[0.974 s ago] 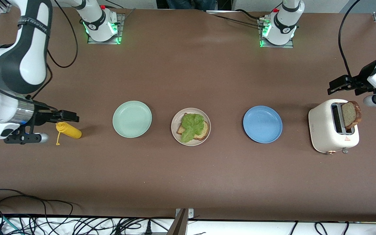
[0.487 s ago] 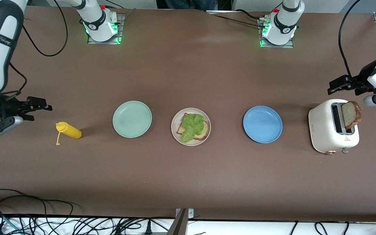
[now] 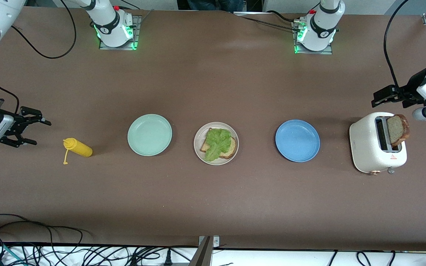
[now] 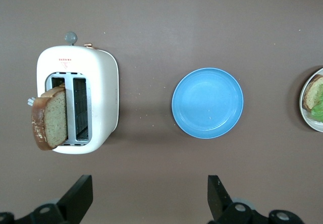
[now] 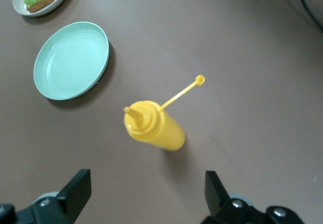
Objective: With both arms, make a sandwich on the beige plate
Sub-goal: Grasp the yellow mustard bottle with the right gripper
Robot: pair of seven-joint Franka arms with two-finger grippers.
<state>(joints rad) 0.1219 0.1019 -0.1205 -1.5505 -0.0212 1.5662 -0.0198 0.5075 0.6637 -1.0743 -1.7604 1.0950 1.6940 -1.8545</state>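
The beige plate (image 3: 197, 142) sits mid-table and holds one slice of brown bread (image 3: 230, 151) with a ruffled lettuce leaf (image 3: 217, 143) lying on top. A second bread slice (image 3: 398, 129) stands upright in a slot of the white toaster (image 3: 368, 147) at the left arm's end. My left gripper (image 3: 375, 99) hovers open beside the toaster, nothing between its fingers (image 4: 81, 191). My right gripper (image 3: 41, 132) is open and empty at the right arm's end, apart from the yellow mustard bottle (image 3: 78, 147). The right wrist view shows that bottle (image 5: 154, 127) ahead of the jaws.
A mint green plate (image 3: 149, 135) lies between the mustard bottle and the beige plate. A blue plate (image 3: 297, 140) lies between the beige plate and the toaster. Both are bare. The bottle's cap (image 5: 200, 79) hangs off on a thin tether.
My right gripper has drawn away from the mustard bottle toward the right arm's end of the table. The bottle stays where it was. The left arm has not moved.
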